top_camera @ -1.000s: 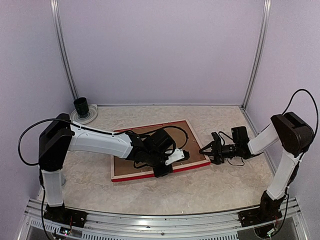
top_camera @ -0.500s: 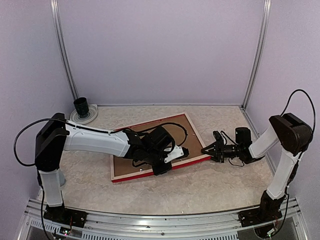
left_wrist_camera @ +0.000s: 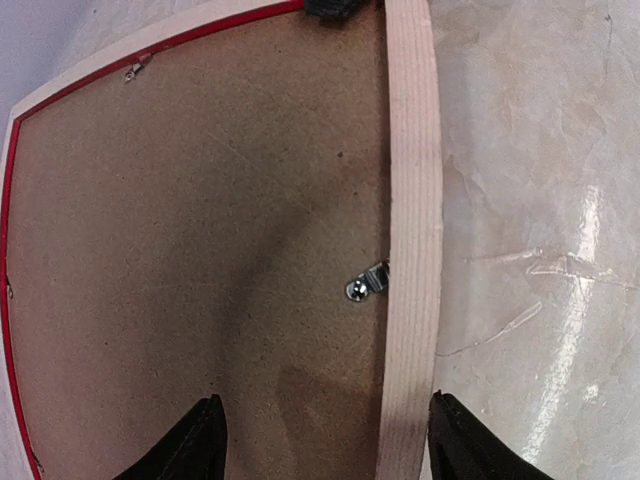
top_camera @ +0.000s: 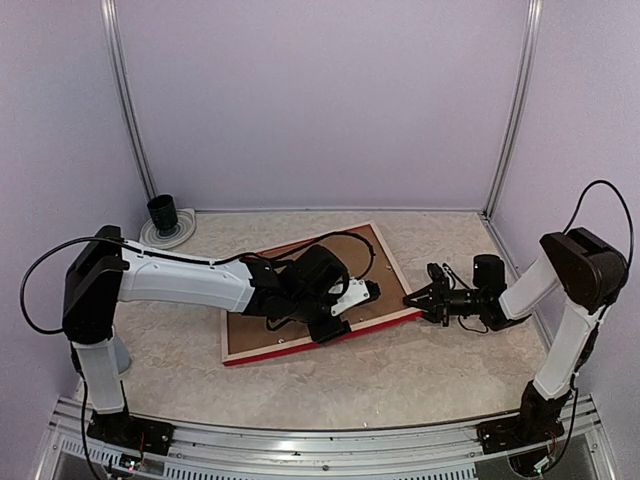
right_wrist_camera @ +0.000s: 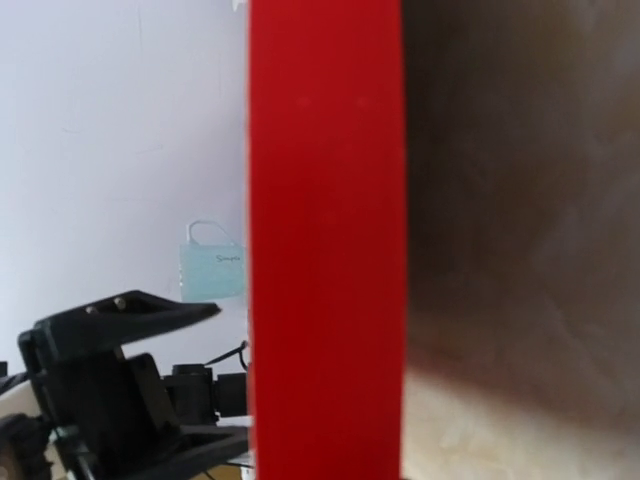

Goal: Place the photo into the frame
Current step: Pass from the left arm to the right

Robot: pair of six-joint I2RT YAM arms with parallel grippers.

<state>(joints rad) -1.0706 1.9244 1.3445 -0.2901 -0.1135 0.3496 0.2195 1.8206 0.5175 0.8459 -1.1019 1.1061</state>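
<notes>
Red-fronted frame [left_wrist_camera: 412, 150] lying back up, right edge tilted off worktop [top_camera: 400, 380], clamped in right pincer [top_camera: 412, 300]; left pincer [left_wrist_camera: 325, 400] wide astride its pale side.

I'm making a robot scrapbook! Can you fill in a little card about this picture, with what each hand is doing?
Frame: back side up on the table, right end seems lifted
Inside frame: brown board, metal clip at its edge
Left hand: open, over the frame's wooden edge, holding nothing
Right hand: seems to pinch the frame's right edge
Photo: not in sight
</notes>
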